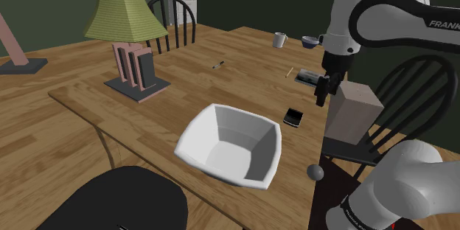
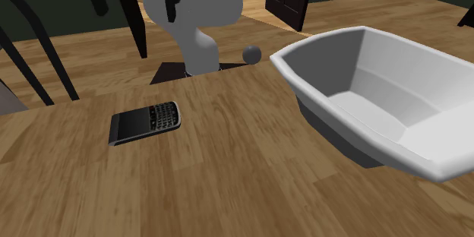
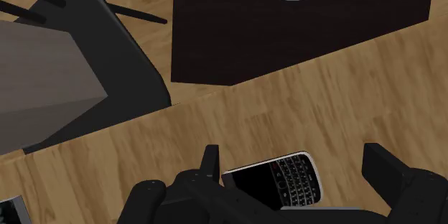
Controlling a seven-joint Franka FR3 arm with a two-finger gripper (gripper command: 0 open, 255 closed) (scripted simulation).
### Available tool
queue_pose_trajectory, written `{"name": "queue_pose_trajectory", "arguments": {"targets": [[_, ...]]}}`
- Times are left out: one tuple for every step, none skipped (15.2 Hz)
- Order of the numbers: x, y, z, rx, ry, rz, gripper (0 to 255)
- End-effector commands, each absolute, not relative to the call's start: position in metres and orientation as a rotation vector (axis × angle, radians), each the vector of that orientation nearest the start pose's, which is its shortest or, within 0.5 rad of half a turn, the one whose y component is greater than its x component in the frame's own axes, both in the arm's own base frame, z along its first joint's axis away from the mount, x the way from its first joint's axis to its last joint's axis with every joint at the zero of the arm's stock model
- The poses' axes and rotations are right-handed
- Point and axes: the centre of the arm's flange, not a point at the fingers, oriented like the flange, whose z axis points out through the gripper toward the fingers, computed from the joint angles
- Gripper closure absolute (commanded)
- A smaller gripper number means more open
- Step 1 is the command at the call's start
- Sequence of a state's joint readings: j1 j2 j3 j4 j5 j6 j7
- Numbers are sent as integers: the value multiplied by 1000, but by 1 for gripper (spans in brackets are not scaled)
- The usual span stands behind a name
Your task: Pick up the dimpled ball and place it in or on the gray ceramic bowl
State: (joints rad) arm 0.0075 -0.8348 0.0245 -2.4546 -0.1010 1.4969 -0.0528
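Observation:
A small grey ball [image 1: 315, 170] lies on the wooden table near the edge by the stand, just off the bowl's right corner in the shoulder view. In the second exterior view the ball [image 2: 251, 54] sits behind the bowl's left rim. The bowl [image 1: 232, 146] is white-grey with squared sides and stands upright; it also fills the right side of the second exterior view [image 2: 380, 99]. My black gripper [image 1: 322, 88] hangs open above a black phone [image 1: 293, 117], well short of the ball. In the wrist view the gripper [image 3: 294, 169] has its fingers apart with the phone [image 3: 276, 179] below them, untouched.
A green-shaded lamp [image 1: 127, 37] stands at the table's far left. A grey box [image 1: 354, 110] rests on a dark chair beside the table edge. A mug [image 1: 279, 40], a small bowl [image 1: 311, 41], a pen [image 1: 218, 65] and a pencil [image 1: 290, 71] lie farther back.

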Motion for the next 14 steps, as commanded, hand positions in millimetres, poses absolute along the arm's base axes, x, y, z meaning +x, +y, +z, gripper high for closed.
{"name": "queue_pose_trajectory", "arguments": {"targets": [[283, -1, 554, -3250, -121, 203, 0], [276, 9, 549, -3245, -131, 195, 0], [269, 19, 544, -3239, -142, 187, 0], [262, 28, 539, -3233, -152, 179, 0], [255, 38, 534, -3228, -163, 170, 0], [248, 47, 529, -3222, -173, 162, 0], [241, 57, 524, -3216, -183, 154, 0], [233, 66, 520, -3210, -194, 146, 0], [226, 76, 515, -3204, -204, 138, 0], [219, 85, 510, -3198, -214, 130, 0], [211, 95, 506, -3192, -224, 122, 0], [204, 104, 501, -3186, -234, 114, 0], [197, 114, 496, -3179, -244, 106, 0], [189, 123, 492, -3173, -254, 99, 0]]}}
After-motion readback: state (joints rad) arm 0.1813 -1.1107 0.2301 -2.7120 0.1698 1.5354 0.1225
